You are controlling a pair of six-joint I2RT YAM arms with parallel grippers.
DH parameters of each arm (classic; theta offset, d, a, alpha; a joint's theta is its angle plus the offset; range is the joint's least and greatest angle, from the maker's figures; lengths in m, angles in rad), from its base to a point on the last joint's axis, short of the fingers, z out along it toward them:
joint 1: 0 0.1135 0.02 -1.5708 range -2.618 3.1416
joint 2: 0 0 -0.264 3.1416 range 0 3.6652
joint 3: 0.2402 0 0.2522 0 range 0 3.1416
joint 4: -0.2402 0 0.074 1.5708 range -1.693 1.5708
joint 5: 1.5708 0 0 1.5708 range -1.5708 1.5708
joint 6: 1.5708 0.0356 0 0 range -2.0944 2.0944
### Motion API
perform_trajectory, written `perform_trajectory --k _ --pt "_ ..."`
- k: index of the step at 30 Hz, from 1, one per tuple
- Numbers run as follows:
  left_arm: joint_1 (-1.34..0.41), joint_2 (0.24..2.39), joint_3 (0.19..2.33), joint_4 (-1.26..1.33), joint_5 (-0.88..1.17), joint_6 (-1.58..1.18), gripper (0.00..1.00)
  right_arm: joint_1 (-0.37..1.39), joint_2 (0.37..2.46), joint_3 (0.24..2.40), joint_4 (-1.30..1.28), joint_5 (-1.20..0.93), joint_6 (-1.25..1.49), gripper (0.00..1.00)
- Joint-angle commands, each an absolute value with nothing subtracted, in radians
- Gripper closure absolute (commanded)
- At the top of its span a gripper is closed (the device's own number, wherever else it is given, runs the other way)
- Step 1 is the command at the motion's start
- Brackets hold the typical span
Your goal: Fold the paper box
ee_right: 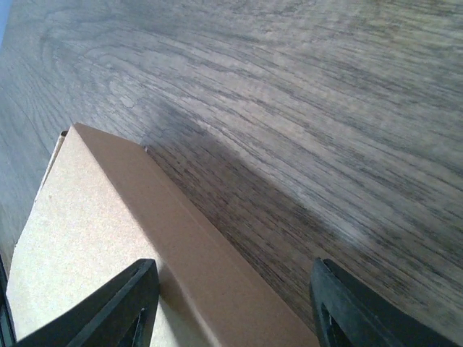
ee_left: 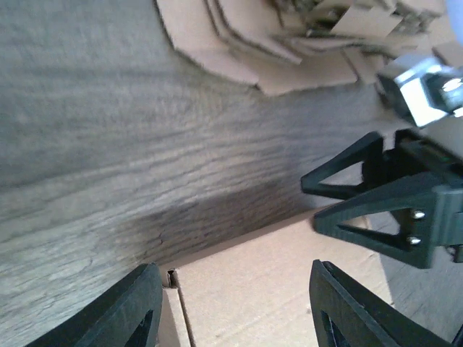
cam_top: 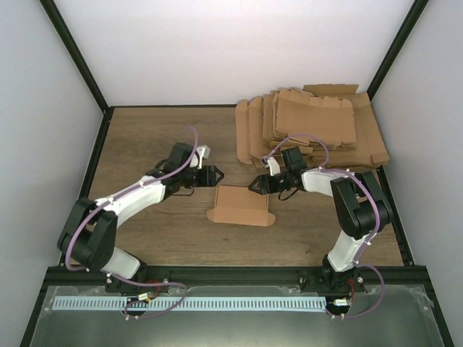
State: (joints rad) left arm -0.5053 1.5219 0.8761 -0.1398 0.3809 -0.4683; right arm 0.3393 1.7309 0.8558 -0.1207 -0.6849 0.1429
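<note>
Centrally — paper box [cam_top: 240,204]; wooden table [cam_top: 145,141], walls [cam_top: 231,50]

Bright even overhead light; soft shadows; wrist views blurred near edges.

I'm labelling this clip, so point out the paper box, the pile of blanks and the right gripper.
paper box [cam_top: 240,206]: top view, middle of its upper face.
pile of blanks [cam_top: 318,119]: top view, topmost sheet.
right gripper [cam_top: 254,186]: top view, between its fingertips.

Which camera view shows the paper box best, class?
Top external: the whole paper box shows, outline and end tabs included. The left wrist view catches only part of its top and one corner; the right wrist view only one long edge, close up.
</note>
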Motion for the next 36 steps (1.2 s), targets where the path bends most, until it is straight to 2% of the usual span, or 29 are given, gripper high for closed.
perform_trajectory --k 1,7,18,21,26,32,36 --pt "-0.505 1.398 0.861 -0.133 0.291 -0.459 0.42 0.343 1.755 0.891 -0.128 -0.658 0.132 0.41" --pt "-0.504 1.268 0.832 -0.128 0.273 -0.454 0.41 0.343 1.802 0.922 -0.118 -0.632 0.151 0.44" --pt "-0.576 1.204 0.744 -0.048 0.482 -0.561 0.41 0.31 1.931 0.992 -0.051 -0.661 0.196 0.53" --pt "-0.648 1.172 0.723 -0.041 0.473 -0.571 0.41 0.306 1.949 1.009 -0.05 -0.68 0.198 0.53" --pt "-0.658 1.116 0.736 -0.112 0.415 -0.515 0.41 0.306 1.943 1.003 -0.05 -0.684 0.197 0.53" --pt "-0.658 1.11 0.736 -0.176 0.39 -0.481 0.41 0.31 1.868 0.972 -0.036 -0.754 0.177 0.49" --pt "-0.658 1.106 0.718 -0.165 0.405 -0.49 0.41 0.344 1.83 0.949 -0.044 -0.809 0.128 0.38"
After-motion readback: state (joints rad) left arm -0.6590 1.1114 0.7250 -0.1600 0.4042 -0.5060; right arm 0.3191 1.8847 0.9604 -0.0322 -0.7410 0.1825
